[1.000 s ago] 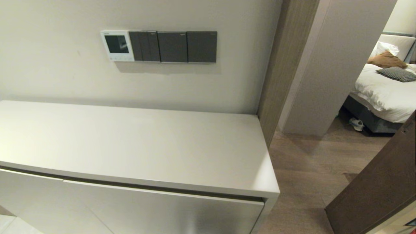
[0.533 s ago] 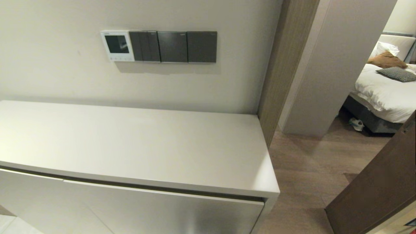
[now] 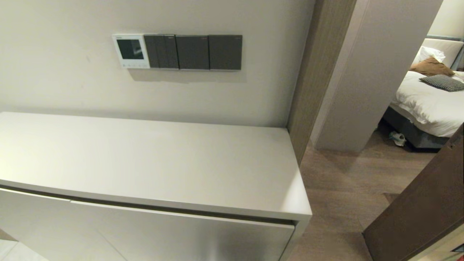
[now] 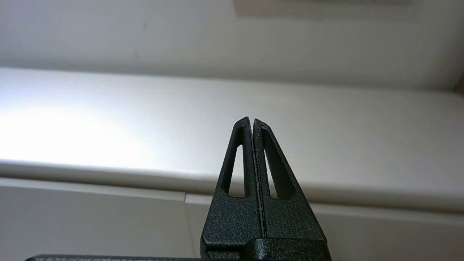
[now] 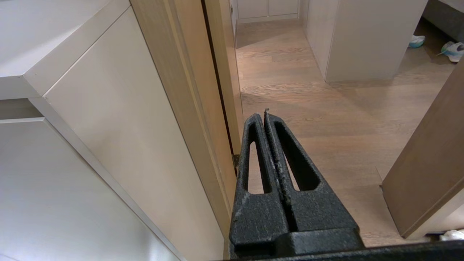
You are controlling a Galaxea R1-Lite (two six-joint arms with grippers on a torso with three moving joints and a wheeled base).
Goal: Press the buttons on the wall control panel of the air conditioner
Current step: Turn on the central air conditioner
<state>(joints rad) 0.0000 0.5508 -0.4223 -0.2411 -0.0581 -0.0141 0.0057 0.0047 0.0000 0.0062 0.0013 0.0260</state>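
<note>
The air conditioner's wall control panel point(image 3: 131, 51) is a small white square with a dark screen, on the wall above the cabinet, at the left end of a row of plates. Its buttons point(image 3: 133, 65) form a tiny pale strip along its lower edge. Neither gripper shows in the head view. My left gripper point(image 4: 252, 120) is shut and empty, low in front of the cabinet, pointing at the cabinet's front edge. My right gripper point(image 5: 261, 115) is shut and empty, low beside the cabinet's right end, over the wooden floor.
Three dark grey switch plates point(image 3: 193, 52) sit right of the panel. A white cabinet top point(image 3: 152, 163) juts out below the wall. A wooden door frame point(image 3: 319, 65) and an open brown door point(image 3: 424, 210) stand at the right, with a bed point(image 3: 431, 98) beyond.
</note>
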